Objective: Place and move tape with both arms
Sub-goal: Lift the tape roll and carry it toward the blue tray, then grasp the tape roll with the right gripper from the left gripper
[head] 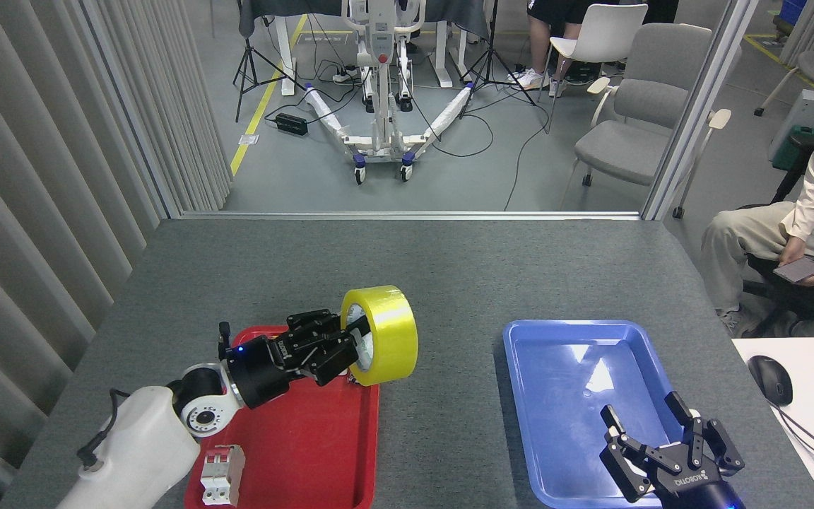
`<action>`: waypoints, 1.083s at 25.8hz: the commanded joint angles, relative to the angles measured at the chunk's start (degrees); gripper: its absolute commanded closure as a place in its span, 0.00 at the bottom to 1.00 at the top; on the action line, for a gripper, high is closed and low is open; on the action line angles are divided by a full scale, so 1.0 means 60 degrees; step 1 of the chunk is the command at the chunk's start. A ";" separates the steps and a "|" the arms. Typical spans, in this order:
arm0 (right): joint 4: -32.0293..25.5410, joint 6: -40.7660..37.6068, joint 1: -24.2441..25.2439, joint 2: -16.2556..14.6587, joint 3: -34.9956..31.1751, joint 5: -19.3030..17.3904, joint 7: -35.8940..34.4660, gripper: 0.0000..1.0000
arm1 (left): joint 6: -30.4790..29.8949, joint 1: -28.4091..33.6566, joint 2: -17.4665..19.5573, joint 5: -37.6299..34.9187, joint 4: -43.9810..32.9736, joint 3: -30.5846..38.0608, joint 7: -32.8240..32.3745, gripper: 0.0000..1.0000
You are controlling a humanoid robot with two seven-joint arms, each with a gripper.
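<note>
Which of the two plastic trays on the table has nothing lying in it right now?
The blue plastic tray on the right: its inside shows only glare. The red plastic tray on the left holds a white circuit breaker.

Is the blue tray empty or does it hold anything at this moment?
Empty. The blue tray shows only bare floor with light glare; the right gripper hovers open over its near end, holding nothing.

Glossy tape, shiny plastic blue tray, matt grey table
</note>
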 commanded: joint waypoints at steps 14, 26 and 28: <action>0.0573 -0.5986 -0.1524 -0.0557 0.0847 -0.1241 -0.0266 0.00 | -0.0008 -0.0658 -0.2012 -0.0298 0.1087 -0.0800 -0.1651 1.00; 0.0954 -0.5869 -0.2491 -0.0366 0.2268 -0.1138 -0.0237 0.01 | -0.0008 -0.0409 -0.2291 -0.0313 0.0443 -0.1167 -0.1915 1.00; 0.0939 -0.5957 -0.2520 -0.0337 0.2297 -0.1124 -0.0222 0.08 | -0.0008 -0.0409 -0.2291 -0.0313 0.0340 -0.1167 -0.1915 1.00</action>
